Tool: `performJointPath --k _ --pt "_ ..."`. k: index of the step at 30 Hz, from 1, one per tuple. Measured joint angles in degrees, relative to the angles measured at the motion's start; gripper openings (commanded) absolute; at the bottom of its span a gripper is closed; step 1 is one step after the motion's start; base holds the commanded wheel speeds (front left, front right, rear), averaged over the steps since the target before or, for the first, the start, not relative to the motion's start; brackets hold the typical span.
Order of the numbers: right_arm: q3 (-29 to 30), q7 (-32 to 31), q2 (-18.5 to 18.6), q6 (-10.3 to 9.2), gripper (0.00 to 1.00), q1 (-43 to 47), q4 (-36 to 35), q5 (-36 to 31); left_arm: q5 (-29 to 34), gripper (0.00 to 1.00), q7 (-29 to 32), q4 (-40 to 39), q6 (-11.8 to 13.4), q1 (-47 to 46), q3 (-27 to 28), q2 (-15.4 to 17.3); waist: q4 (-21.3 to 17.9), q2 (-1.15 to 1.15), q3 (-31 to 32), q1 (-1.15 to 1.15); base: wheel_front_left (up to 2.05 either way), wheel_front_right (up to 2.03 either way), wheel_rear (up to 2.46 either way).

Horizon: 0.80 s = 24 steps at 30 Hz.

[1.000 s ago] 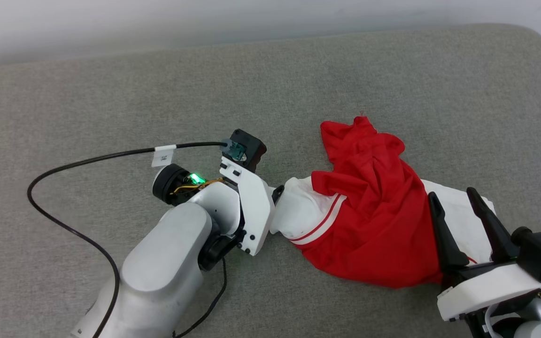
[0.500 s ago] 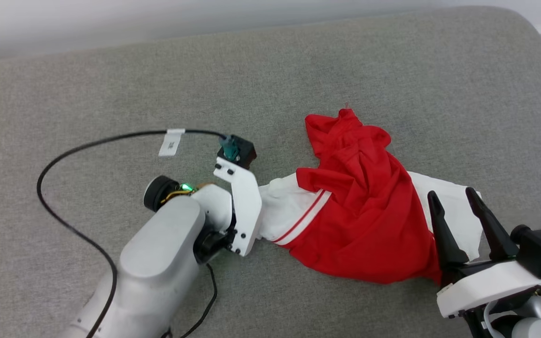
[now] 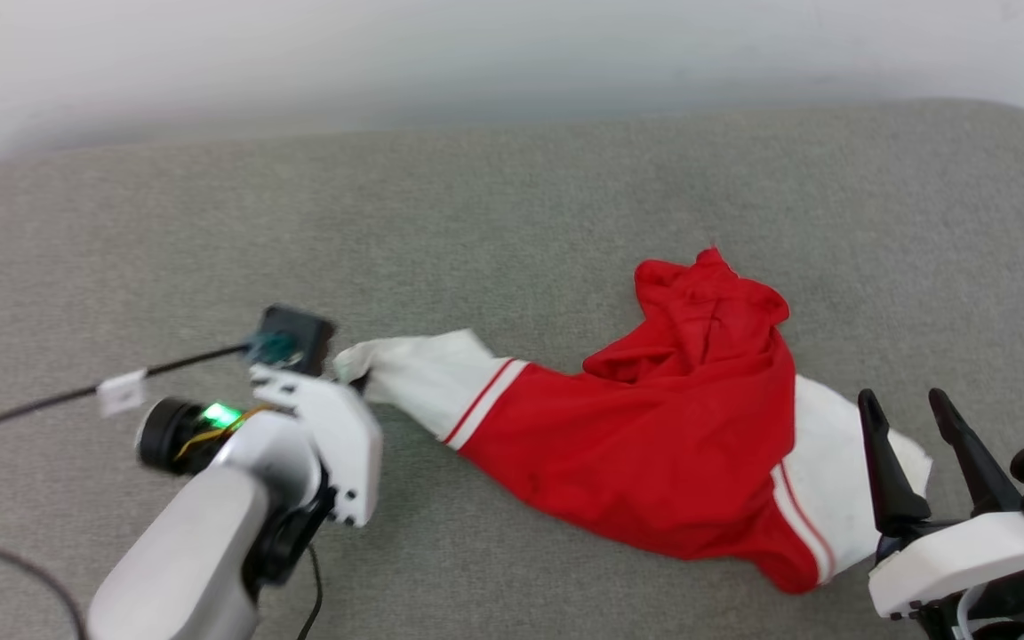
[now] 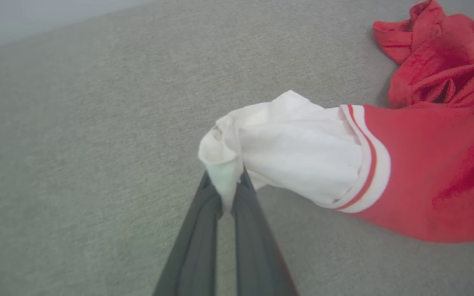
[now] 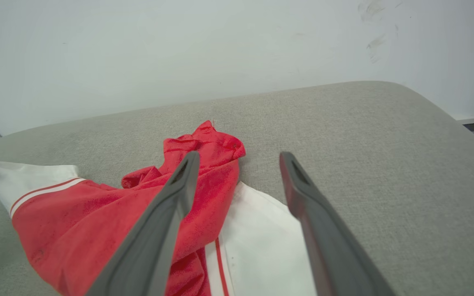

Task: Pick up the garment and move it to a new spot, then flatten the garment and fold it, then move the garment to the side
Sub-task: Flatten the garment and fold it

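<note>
The garment (image 3: 663,444) is a bright red shirt with white sleeve ends, lying crumpled on the grey cushion right of centre. My left gripper (image 3: 354,372) is shut on the tip of its left white sleeve end (image 4: 298,148), stretching that sleeve out to the left. In the left wrist view the two fingers (image 4: 204,230) pinch a bunched fold of white fabric at the left gripper (image 4: 225,187). My right gripper (image 3: 905,400) stands open at the lower right, above the other white sleeve end (image 5: 261,242), with nothing between its fingers (image 5: 303,197). The garment (image 5: 109,222) also lies under that gripper.
The grey fabric cushion (image 3: 476,222) ends in a rounded corner at the far right (image 5: 418,107) and a pale wall (image 3: 476,53) runs behind it. A black cable (image 3: 50,400) with a white tag trails left from my left wrist.
My left gripper has closed on the white sleeve end and moved left with it, pulling the sleeve out straight. The camera has also shifted. The right gripper stays open in place.
</note>
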State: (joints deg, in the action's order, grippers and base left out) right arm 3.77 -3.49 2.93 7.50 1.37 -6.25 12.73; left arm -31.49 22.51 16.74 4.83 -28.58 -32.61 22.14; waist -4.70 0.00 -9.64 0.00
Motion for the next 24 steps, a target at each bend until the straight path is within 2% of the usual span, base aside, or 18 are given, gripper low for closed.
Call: performJointPath --k 6,11,17,24 --pt "4.19 -4.04 0.00 0.00 1.00 1.31 2.21 1.68 -2.35 0.00 -1.76 -10.77 7.55 11.78 5.89 4.80 2.03 0.00 2.71 0.00 0.00 0.00 0.00" --pt "8.22 -13.83 0.53 0.00 1.00 2.70 7.44 2.56 -3.42 0.00 -3.08 -18.23 11.61 19.87 8.28 6.66 3.19 0.00 3.65 -0.01 0.00 0.00 0.00" --pt "6.90 -26.91 4.85 -0.01 1.00 -0.09 12.32 6.69 -2.93 0.00 -4.39 -23.57 13.49 22.76 8.17 6.42 3.38 0.00 2.28 0.00 0.00 0.00 0.00" --pt "0.98 -32.31 8.50 -0.01 1.00 -6.84 17.88 11.52 -1.97 0.00 -6.16 -25.10 13.56 21.70 7.58 5.39 3.68 0.00 -0.63 0.00 0.00 0.00 0.00"
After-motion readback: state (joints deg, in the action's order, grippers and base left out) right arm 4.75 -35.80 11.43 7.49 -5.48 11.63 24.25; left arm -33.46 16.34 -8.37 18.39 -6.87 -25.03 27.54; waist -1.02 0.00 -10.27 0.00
